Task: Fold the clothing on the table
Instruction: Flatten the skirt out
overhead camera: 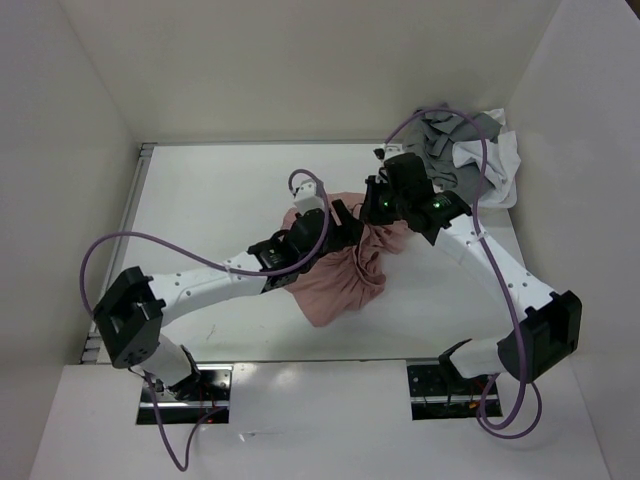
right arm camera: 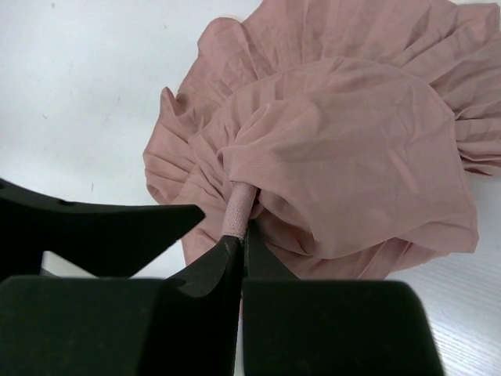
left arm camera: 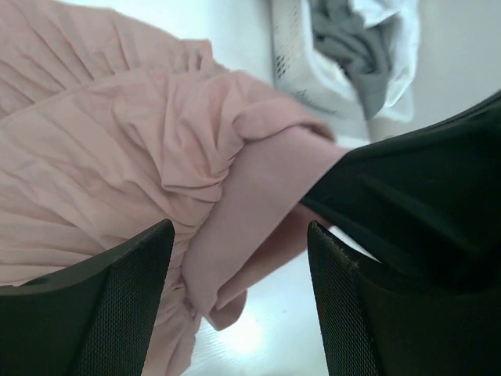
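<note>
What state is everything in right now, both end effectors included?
clothing: bunched and wrinkled on the table, not yet folded.
left end effector: open, over a fold of the clothing.
right end effector: shut on a pinched bit of the clothing.
grey garment: crumpled in the far right corner.
white garment: crumpled in the same heap, touching the grey garment.

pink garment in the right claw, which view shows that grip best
Right wrist view: the right claw is shut on a thin fold of the pink garment, seen close up. Top external looks down on the claw, which hides the pinch. Left wrist shows cloth ahead of the open left claw, and the right claw's tips at the pinched cloth, off to the right.
</note>
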Robot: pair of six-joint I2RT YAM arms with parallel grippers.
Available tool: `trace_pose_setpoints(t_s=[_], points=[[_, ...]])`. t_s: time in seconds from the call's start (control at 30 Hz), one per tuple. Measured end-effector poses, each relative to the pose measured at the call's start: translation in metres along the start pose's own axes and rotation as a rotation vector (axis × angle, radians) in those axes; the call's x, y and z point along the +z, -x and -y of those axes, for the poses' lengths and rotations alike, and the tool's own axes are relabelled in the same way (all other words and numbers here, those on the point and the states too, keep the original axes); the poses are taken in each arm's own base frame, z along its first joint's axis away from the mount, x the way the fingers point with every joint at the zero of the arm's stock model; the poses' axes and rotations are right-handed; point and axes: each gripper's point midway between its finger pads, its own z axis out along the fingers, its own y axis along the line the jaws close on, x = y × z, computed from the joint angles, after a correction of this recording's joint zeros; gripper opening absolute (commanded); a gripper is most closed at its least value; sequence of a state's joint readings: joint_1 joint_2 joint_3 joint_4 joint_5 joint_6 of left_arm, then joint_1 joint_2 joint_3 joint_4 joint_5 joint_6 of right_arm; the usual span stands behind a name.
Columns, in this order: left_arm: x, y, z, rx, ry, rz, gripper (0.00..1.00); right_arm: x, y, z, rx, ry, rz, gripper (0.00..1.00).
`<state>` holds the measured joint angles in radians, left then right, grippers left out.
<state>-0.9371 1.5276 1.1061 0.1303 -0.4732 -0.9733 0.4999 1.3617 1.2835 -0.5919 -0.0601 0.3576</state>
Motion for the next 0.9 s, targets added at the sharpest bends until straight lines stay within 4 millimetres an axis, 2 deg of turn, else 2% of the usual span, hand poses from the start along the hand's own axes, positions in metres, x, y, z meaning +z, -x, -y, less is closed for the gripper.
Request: trace_pose_setpoints(t_s=[0.13,0.27,0.4,0.47,0.7,0.9], points=[[0.009,-0.016,-0.01,0.02,0.028,-0.032,0.76,0.0,0.0,-0.001,0.0,0.004,-0.001,0.0],[0.013,-0.022,-0.015,0.028,0.041,-0.043,0.76,-0.001,0.001,-0.001,-0.001,0.006,0.0,0.0],[0.02,-0.033,-0.023,0.04,0.065,-0.06,0.76,-0.005,0.009,-0.005,-0.002,0.015,0.017,0.0],[0.024,-0.041,-0.029,0.049,0.08,-0.073,0.76,-0.009,0.018,-0.009,-0.007,0.023,0.038,0.0],[0.037,-0.07,-0.046,0.059,0.119,-0.114,0.76,-0.03,0.07,-0.017,0.004,0.065,0.145,0.0],[0.042,-0.09,-0.056,0.081,0.142,-0.149,0.76,-0.024,0.082,-0.009,0.021,0.057,0.145,0.0]])
